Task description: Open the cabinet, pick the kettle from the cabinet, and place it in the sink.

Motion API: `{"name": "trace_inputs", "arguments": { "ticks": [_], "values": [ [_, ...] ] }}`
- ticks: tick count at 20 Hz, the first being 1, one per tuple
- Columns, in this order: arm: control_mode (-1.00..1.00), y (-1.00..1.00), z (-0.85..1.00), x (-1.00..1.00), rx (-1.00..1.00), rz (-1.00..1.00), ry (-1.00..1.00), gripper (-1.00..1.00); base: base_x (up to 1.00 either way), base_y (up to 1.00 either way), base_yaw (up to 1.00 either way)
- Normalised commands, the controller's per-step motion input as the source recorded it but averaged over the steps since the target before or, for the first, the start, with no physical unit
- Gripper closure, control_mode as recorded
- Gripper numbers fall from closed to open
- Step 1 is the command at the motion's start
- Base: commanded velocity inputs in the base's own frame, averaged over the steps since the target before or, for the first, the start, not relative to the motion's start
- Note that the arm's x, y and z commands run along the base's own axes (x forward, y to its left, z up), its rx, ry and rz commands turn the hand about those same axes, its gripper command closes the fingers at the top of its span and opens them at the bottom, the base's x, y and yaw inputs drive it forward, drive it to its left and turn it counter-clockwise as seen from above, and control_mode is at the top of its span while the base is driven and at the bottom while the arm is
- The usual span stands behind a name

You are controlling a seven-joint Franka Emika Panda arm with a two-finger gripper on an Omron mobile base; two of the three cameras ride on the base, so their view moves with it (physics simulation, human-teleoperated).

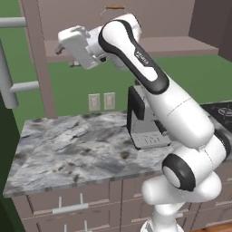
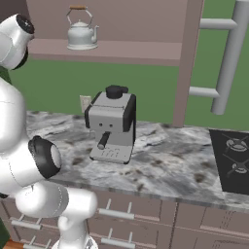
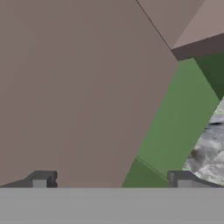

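Your cabinet [image 2: 146,51] already stands open: both doors are swung wide, one at each side of the opening, their long silver bar handles [image 2: 228,58] facing outward. So you are on the second step, reaching for the kettle [image 2: 81,33], and nothing has been picked yet.

The kettle sits upright on the cabinet's bottom shelf, toward the left part of the opening as seen in the right base view, directly above the espresso machine [image 2: 113,124] on the marble counter [image 2: 165,165]. Its tan wooden handle arches above the lid, spout to the right.

Your gripper [image 3: 111,181] has its jaws spread as wide as they go, with nothing between them. In the hand view it faces flat mauve-brown cabinet panel, with green wall and a slice of counter off to one side; the kettle is not in front of the jaws. In the left base view the hand [image 1: 77,45] hangs below and to the left of the kettle's handle, probably just in front of the shelf edge, though depth is hard to judge here.

Next, you need to turn the wrist toward the kettle, bring the handle or body between the open fingers, and only then close. The thin handle leaves little margin, so line up squarely.
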Motion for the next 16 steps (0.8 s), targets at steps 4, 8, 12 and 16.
{"name": "trace_inputs", "arguments": {
  "ticks": [4, 8, 12, 16],
  "values": [
    [-1.0, -0.55, 0.09, 0.0, -0.06, -0.17, -0.06, -1.0, 0.0, 0.0, 0.0],
    [-1.0, -0.52, 0.1, 0.0, -0.11, -0.19, -0.08, -1.0, 0.0, 0.0, 0.0],
    [-1.0, -0.44, 0.08, 0.0, -0.13, -0.29, -0.02, -1.0, 0.0, 0.0, 0.0],
    [-1.0, -0.39, 0.04, 0.02, -0.14, -0.35, -0.05, -1.0, 0.0, 0.0, 0.0]
  ]
}}
